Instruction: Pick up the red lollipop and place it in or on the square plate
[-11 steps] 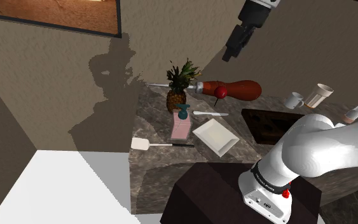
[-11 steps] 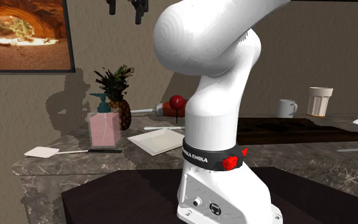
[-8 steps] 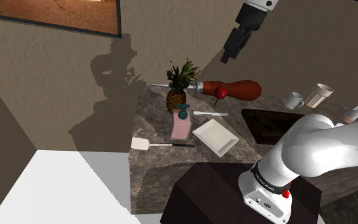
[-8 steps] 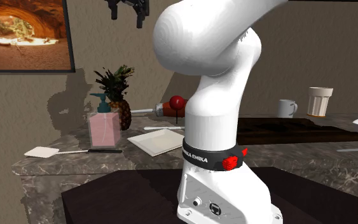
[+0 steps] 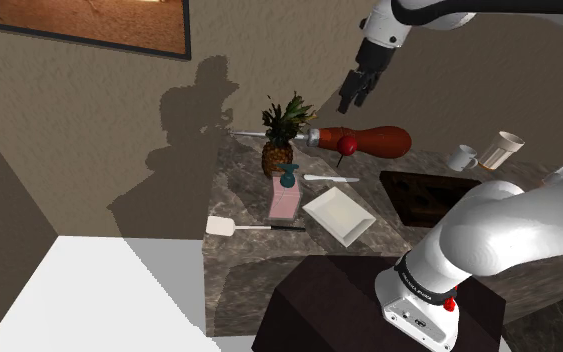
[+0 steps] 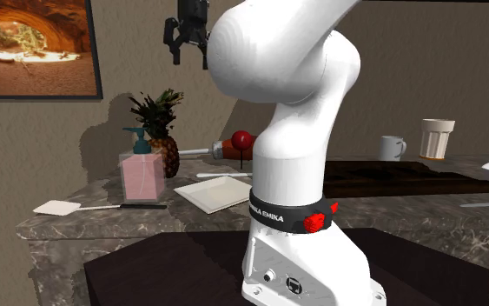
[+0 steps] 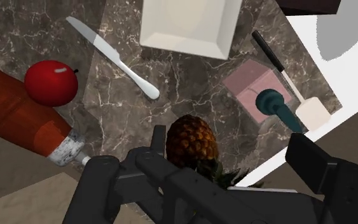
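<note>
The black gripper (image 5: 352, 95), its 2 fingers spread with nothing between them, is held high over the pineapple (image 5: 278, 150), presumably for a descent onto the red lollipop (image 5: 347, 146), which is seen on the marble counter (image 5: 244, 190) beside a long reddish-brown object (image 5: 374, 140), apart from the white square plate (image 5: 339, 215).

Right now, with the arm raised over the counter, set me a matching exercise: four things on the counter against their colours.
Things:
1. lollipop
2. square plate
3. soap dispenser
4. pineapple

Colours:
a. white
b. brown body, green leaves
c. red
d. pink with a teal pump

Pairs: 1-c, 2-a, 3-d, 4-b
</note>
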Action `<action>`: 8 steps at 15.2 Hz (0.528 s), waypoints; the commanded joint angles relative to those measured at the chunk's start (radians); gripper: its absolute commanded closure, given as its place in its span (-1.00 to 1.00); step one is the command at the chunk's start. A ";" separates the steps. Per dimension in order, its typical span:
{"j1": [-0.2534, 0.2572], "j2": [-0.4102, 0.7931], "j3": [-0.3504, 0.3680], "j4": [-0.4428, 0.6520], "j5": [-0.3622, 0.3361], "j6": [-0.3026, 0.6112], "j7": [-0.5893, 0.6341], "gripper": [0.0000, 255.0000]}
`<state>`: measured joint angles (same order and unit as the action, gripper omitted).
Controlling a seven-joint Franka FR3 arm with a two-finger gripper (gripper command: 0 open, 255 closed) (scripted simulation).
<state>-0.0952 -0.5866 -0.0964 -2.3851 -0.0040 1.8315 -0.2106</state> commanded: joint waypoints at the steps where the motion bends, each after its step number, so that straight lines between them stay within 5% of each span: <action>1: -0.016 0.065 -0.021 0.007 -0.018 0.051 -0.012 -1.00; 8: -0.067 0.257 -0.084 0.026 -0.065 0.198 -0.039 -1.00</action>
<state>-0.1540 -0.3621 -0.1687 -2.3728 -0.0621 2.0128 -0.2431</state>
